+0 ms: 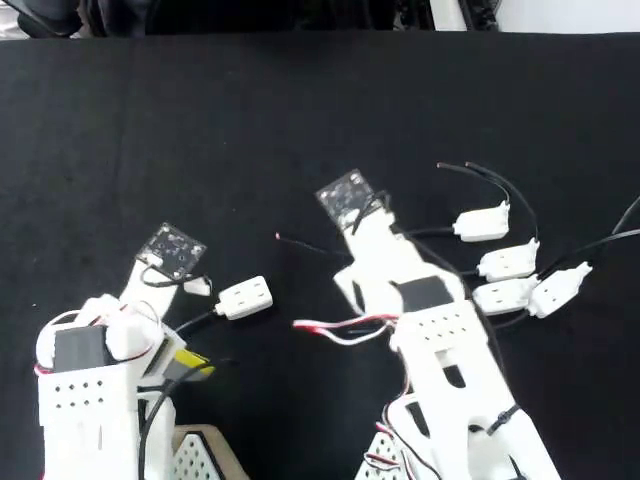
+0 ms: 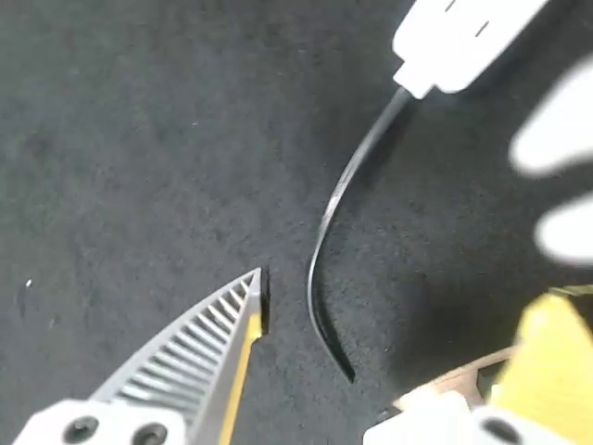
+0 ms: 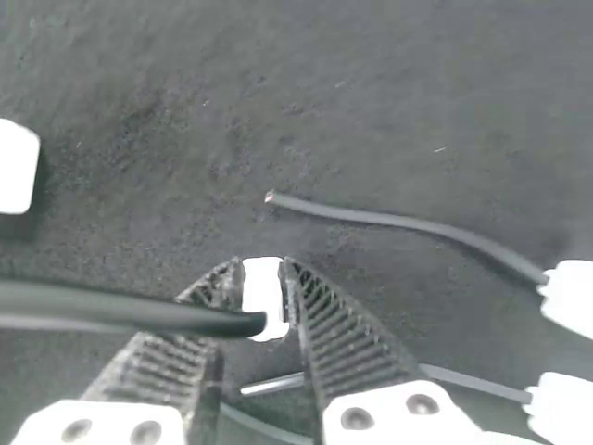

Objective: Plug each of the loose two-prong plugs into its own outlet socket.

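A white outlet socket (image 1: 245, 297) on a black cord lies on the black table beside the left arm. In the left wrist view this socket (image 2: 463, 37) shows its two slots, and its cord (image 2: 324, 241) curls down between the fingers. My left gripper (image 2: 398, 306) is open just above the table, short of the socket and holding nothing. My right gripper (image 3: 264, 301) is shut on a small white plug (image 3: 264, 289), and a black cord (image 3: 120, 311) runs off from the plug. Several white plugs and sockets (image 1: 508, 262) lie in a cluster at the right.
A loose black cord with a bare end (image 3: 269, 197) lies just beyond the right gripper and leads to a white piece (image 3: 570, 297). The free end of the held plug's cord lies left of the right arm (image 1: 420, 300). The table's far half is bare black cloth (image 1: 300, 100).
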Available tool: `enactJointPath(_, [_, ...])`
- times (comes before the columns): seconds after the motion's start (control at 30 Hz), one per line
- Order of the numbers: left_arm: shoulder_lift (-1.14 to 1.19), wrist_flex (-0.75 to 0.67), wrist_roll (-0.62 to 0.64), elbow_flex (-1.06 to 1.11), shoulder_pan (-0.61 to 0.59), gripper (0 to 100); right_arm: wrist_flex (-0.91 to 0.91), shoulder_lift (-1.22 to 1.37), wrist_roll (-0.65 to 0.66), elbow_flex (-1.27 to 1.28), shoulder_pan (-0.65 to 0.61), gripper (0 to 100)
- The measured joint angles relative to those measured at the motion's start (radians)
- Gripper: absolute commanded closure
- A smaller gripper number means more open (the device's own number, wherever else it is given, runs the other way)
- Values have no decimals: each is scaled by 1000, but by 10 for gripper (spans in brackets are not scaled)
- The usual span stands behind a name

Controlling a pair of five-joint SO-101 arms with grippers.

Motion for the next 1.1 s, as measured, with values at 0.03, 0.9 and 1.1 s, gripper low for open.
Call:
enactJointPath(0.03, [0, 2, 15, -6, -18, 807, 31, 0, 0, -37, 3, 987])
enactJointPath(0.9, [0, -440, 130, 347, -325, 909, 98, 216, -681, -252, -488, 986])
enactJointPath(1.1, [0, -453, 130, 351, -327, 909, -60, 218, -701, -160, -491, 986])
